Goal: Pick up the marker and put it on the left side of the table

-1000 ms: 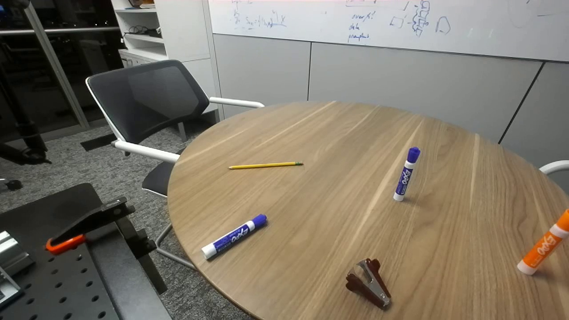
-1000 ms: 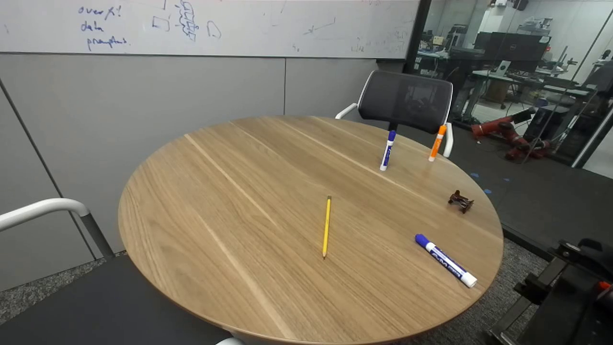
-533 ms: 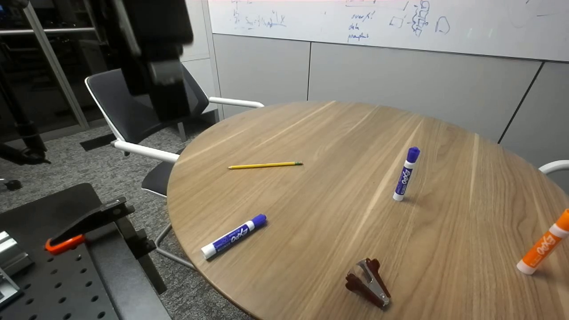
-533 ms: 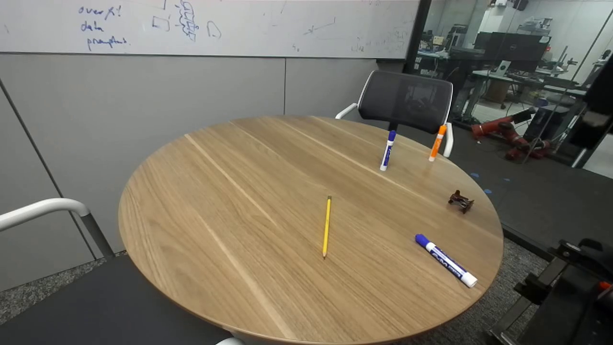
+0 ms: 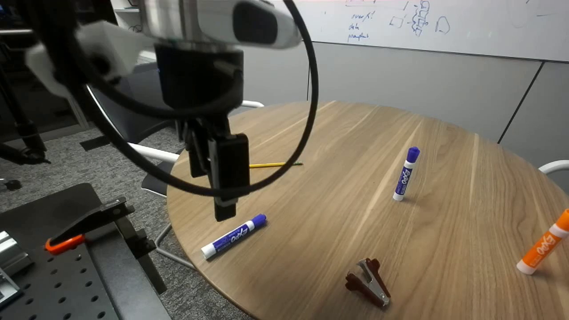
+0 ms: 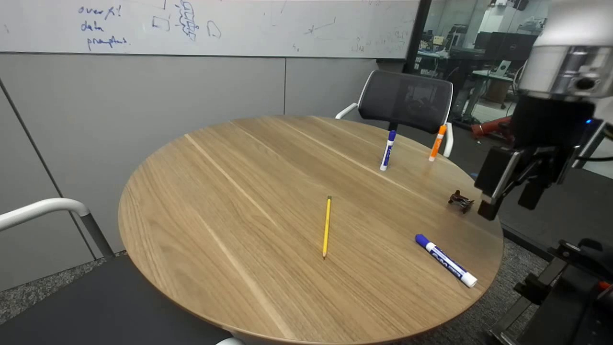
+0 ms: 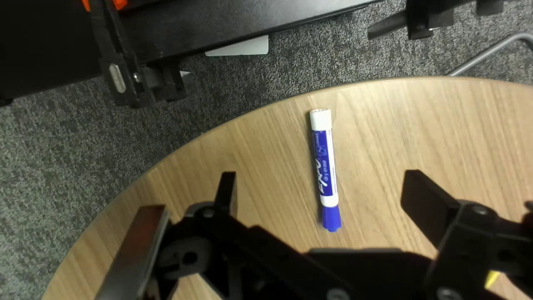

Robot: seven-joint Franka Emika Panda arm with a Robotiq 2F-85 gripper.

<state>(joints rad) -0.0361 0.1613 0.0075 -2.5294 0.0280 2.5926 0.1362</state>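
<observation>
The marker has a white barrel, blue label band and blue cap. It lies flat near the rim of the round wood-grain table; it also shows in an exterior view and in the wrist view. My gripper is open and empty, pointing down, above the table's edge and apart from the marker. In the wrist view the marker appears between the spread fingers of the gripper, cap toward the palm. A second blue-and-white marker stands upright farther in.
A yellow pencil lies on the table. An orange marker stands upright near the rim. A brown staple remover lies between the markers and the rim. A black bench with clamps adjoins the table. Chairs stand around it.
The arm was out of view a second ago, then entered at the picture edges. My gripper has come down and over the table near the lying marker. The objects on the table have not moved.
</observation>
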